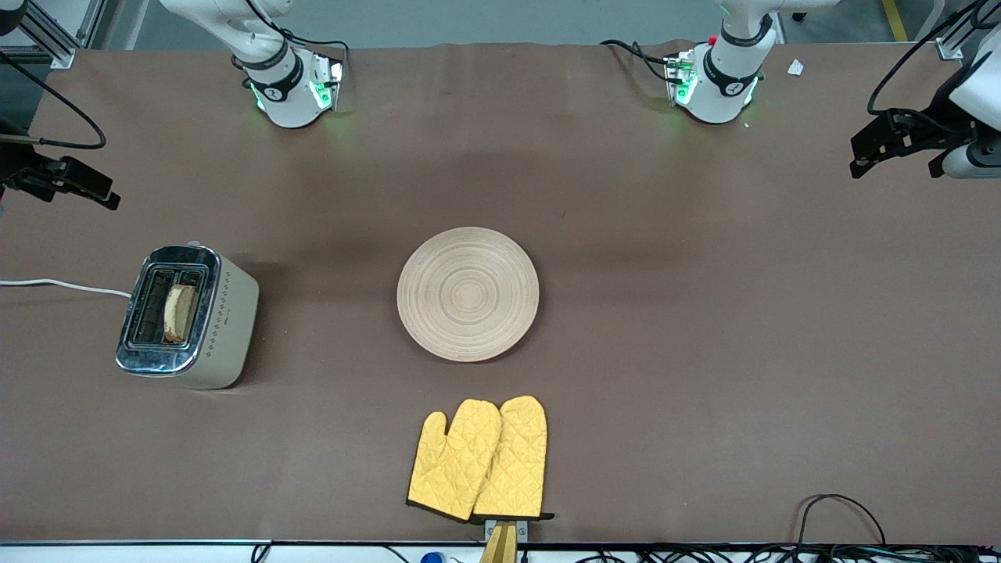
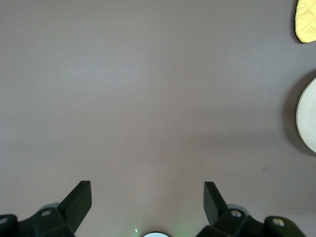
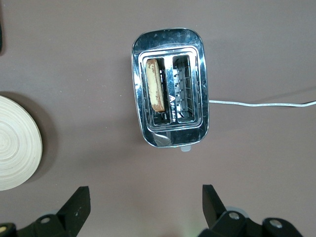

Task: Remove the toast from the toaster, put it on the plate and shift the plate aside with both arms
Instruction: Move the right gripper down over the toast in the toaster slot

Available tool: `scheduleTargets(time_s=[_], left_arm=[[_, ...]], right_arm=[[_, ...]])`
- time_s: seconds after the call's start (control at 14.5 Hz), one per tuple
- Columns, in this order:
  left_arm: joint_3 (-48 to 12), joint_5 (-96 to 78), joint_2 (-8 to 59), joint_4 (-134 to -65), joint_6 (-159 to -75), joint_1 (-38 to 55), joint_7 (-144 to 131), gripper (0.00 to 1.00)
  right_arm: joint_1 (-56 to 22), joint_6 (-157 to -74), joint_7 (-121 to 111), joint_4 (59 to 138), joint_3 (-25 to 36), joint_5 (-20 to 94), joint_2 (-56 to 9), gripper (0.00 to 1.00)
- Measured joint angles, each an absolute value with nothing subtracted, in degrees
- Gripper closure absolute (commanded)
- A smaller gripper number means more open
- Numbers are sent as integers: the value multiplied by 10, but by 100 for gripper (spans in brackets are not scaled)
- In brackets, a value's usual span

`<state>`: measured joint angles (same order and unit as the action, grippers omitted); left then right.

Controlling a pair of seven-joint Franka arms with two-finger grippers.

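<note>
Brown cloth [image 1: 704, 352] is covering the table w/ soft creases; grey floor [image 1: 485, 19] is showing past its edge, lit evenly.

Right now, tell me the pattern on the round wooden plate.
The round light-wood plate shows concentric ring grain, pale tan, clearest in the front view.

A round light-wood plate [image 1: 468, 294] with concentric ring grain was seen lying flat at the middle of the brown surface [image 1: 704, 352], with nothing on it. Its rim was also caught at the edge of the left wrist view [image 2: 308, 116] and of the right wrist view [image 3: 17, 143]. The toast [image 1: 179, 312], a slice of pale brown bread with a darker crust, was found standing on edge in one slot of the toaster [image 1: 188, 317], at nine o'clock from the plate and well apart from it. In the right wrist view the slice [image 3: 155, 85] was shown edge-on.
</note>
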<state>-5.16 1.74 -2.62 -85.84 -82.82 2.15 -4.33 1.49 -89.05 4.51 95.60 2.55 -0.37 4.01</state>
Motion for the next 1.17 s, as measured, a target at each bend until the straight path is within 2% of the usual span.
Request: scheduleTargets(time_s=[0.34,0.55,1.17], left_arm=[[-62,6,-25,-858,-825,24,-44,0],[-62,6,-22,-858,-824,24,-44,0],[-61,6,-9,-855,-824,21,-45,0]], right_arm=[[15,-893,45,956,26,-4,40,0],[15,-924,45,961,26,-4,27,0],[45,-1077,50,974,27,-4,-174,0]])
